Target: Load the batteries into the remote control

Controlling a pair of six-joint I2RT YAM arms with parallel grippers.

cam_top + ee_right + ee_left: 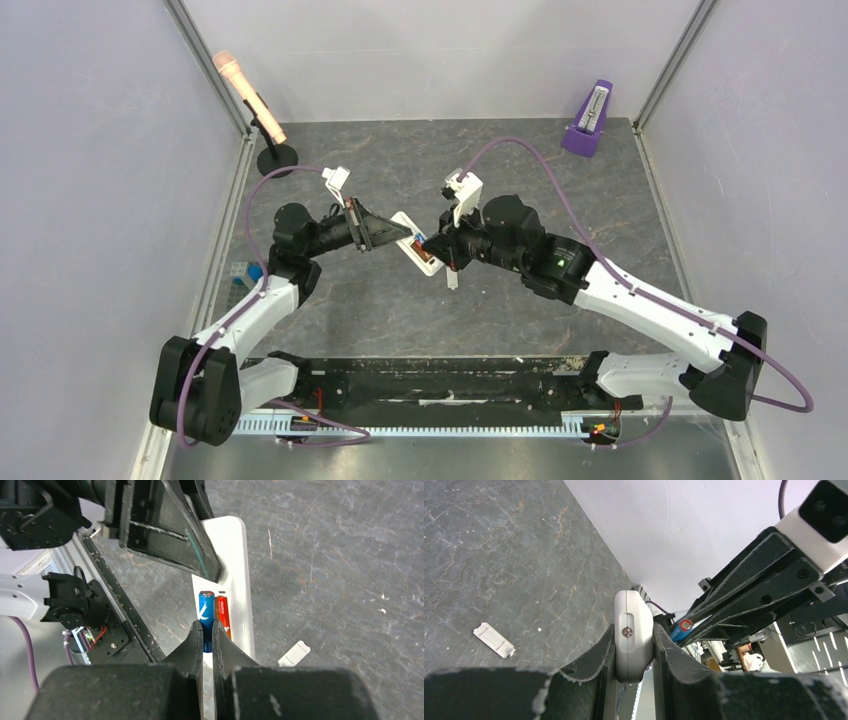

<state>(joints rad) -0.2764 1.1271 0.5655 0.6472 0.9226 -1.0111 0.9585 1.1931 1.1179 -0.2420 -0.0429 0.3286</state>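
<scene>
The right gripper (206,630) is pinched tight on the blue battery (205,607), gripping its near half so the far half sticks out past the fingertips. Just to the gripper's right, the red battery (223,614) already lies in the bay of the remote (235,550), which stretches away ahead of the fingers. At the remote's far end the left gripper (634,632) is clamped on it, seemingly holding it above the table (499,555). The loose battery cover (295,654) lies on the table below, off to the right gripper's right. The battery looks light, rigid and smooth, so it could roll or slip; a grip across its body seems right. The remote is light, hard plastic, best held by its edges, clear of the bay.
</scene>
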